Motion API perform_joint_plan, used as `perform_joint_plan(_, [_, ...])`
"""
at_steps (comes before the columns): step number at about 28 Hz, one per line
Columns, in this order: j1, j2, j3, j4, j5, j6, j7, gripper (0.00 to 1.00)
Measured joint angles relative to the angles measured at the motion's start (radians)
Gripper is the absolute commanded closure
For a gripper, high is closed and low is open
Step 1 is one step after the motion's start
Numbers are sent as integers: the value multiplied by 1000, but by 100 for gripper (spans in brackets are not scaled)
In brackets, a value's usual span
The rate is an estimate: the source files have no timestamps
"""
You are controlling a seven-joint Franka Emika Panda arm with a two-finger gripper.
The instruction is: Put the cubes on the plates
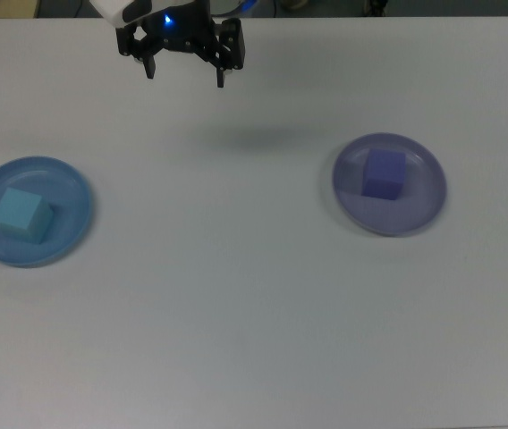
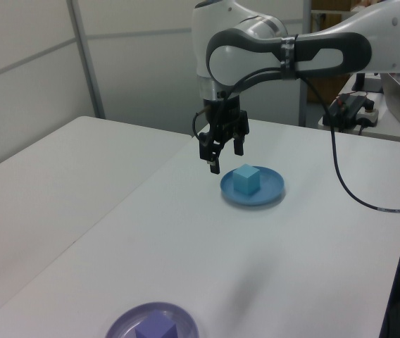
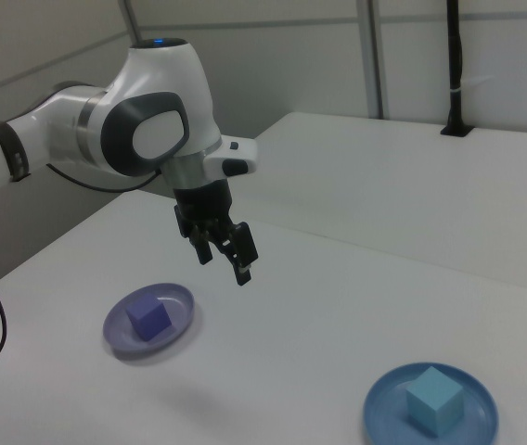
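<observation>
The gripper (image 1: 185,70) hangs in the air above the table (image 1: 254,313), its two fingers spread apart with nothing between them; in the top view it sits near the far edge, between the two plates and well apart from both. The turquoise cube (image 1: 17,215) rests on the blue plate (image 1: 73,234) at the top view's left; the violet cube (image 1: 385,173) rests on the lavender plate (image 1: 424,211) at the top view's right; each sits flat, inside the rim. Judged from this, both cubes are already placed. The cubes look solid, matte and light, so they would likely be stiff and not slippery; the best hold would be across two opposite flat side faces, fingers coming straight down; the plates' low rims should leave room for that.
</observation>
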State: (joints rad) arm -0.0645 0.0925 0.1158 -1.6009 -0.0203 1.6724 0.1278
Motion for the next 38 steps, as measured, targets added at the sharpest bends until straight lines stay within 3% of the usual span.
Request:
perform_joint_plan(16, [-33,-69,0,-26,-1,27,-1,0])
perform_joint_plan(38, [-45,-73,0,-31,-1,27,-2,0])
